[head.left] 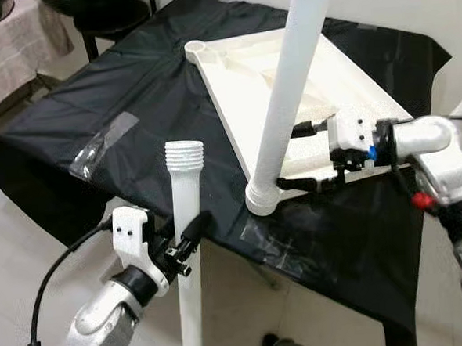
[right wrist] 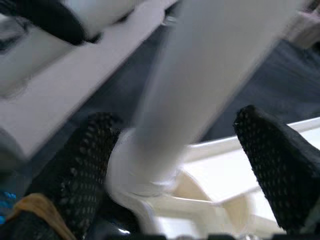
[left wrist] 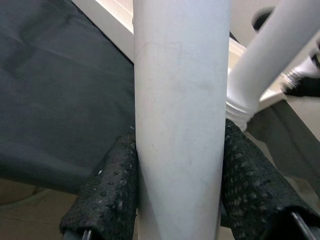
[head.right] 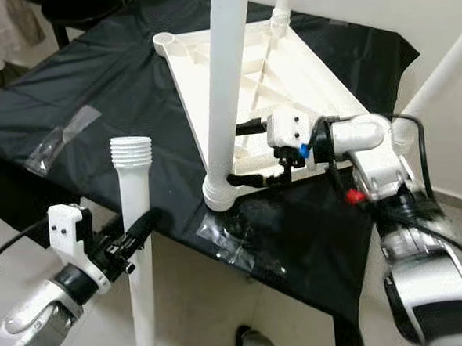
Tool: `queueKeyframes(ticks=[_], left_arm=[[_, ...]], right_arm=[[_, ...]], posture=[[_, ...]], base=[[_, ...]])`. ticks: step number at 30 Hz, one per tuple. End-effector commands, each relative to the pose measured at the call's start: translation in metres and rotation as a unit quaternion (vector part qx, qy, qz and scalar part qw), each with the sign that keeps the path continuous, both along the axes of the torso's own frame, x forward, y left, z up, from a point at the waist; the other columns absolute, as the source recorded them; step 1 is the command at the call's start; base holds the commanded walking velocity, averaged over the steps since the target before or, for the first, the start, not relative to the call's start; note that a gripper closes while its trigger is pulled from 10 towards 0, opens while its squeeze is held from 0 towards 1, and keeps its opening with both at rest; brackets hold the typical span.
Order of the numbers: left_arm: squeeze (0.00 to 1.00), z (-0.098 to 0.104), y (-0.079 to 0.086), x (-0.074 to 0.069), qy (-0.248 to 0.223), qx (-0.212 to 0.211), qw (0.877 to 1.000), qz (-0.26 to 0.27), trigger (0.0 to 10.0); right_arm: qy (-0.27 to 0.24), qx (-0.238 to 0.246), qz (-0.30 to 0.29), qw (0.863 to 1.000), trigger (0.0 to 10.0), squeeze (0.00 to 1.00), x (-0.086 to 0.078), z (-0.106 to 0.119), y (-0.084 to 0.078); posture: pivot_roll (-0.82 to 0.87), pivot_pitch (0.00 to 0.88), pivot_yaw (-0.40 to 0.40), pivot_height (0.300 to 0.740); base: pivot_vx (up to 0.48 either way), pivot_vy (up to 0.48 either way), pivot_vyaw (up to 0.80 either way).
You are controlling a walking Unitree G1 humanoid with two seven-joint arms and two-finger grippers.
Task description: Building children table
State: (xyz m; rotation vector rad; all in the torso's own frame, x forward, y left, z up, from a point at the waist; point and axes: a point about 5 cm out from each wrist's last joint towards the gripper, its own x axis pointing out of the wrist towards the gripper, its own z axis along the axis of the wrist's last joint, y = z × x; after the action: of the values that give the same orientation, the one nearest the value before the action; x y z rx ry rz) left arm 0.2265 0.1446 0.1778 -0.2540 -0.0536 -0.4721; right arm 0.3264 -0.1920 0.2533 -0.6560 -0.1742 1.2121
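**Leg Fitting: Three Legs Seated, One Leg in Hand**

Nearest the camera, the left gripper (head.left: 189, 237) is clamped on a loose table leg (head.left: 187, 223), held upright with its threaded end above the fingers. Beyond it and to its right lies the inverted tabletop (head.left: 305, 98) on a black sheet (head.left: 93, 103). At the near corner socket, a fitted leg (head.left: 289, 99) stands between the spread fingers of the right gripper (head.left: 301, 157), which do not press on it.

Risk assessment: if the right fingers close off-centre, they could tilt the fitted leg and strain its thread. Presented at an angle, the loose leg could cross-thread in its socket.
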Motion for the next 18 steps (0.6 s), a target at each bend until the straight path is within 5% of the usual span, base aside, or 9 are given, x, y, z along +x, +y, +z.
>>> queueKeyframes(ticks=[1,6,13,14,15,16,18], left_arm=[[0.0,-0.002,0.003,-0.001,0.003,-0.006,1.0,0.001,10.0],[0.0,0.0,0.006,0.002,-0.004,-0.006,1.0,0.008,10.0],[0.0,0.001,0.006,0.003,-0.004,-0.006,1.0,0.008,10.0],[0.0,0.001,0.005,0.002,-0.005,-0.008,1.0,0.009,10.0],[0.0,0.0,0.003,0.001,-0.006,-0.01,1.0,0.01,10.0],[0.0,0.0,0.002,0.0,-0.005,-0.011,1.0,0.01,10.0],[0.0,0.0,0.001,-0.001,-0.005,-0.013,1.0,0.01,10.0]], right_arm=[[0.009,0.024,0.005,1.0,10.0,1.0,-0.006,-0.004,0.008],[-0.007,0.109,-0.081,0.991,10.0,1.0,-0.004,-0.018,0.023],[-0.01,0.138,-0.127,0.982,10.0,1.0,-0.003,-0.014,0.025],[-0.014,0.193,-0.144,0.97,10.0,0.95,-0.003,-0.01,0.037],[-0.004,0.236,-0.15,0.96,10.0,0.42,-0.005,-0.012,0.053],[0.007,0.266,-0.157,0.951,10.0,0.0,-0.009,-0.014,0.065],[0.014,0.285,-0.165,0.944,10.0,0.0,-0.011,-0.016,0.073]], posture=[[0.0,0.227,-0.039,0.74],[-0.01,0.217,-0.043,0.74],[-0.01,0.217,-0.043,0.74],[0.0,0.211,-0.055,0.74],[0.0,0.209,-0.057,0.74],[0.0,0.206,-0.061,0.74],[0.0,0.206,-0.063,0.74]], base=[[0.0,0.0,0.0],[0.0,0.0,0.0],[0.0,0.0,0.0],[0.0,0.0,0.0],[0.0,0.0,0.0],[0.0,0.0,0.0],[0.0,0.0,0.0]])
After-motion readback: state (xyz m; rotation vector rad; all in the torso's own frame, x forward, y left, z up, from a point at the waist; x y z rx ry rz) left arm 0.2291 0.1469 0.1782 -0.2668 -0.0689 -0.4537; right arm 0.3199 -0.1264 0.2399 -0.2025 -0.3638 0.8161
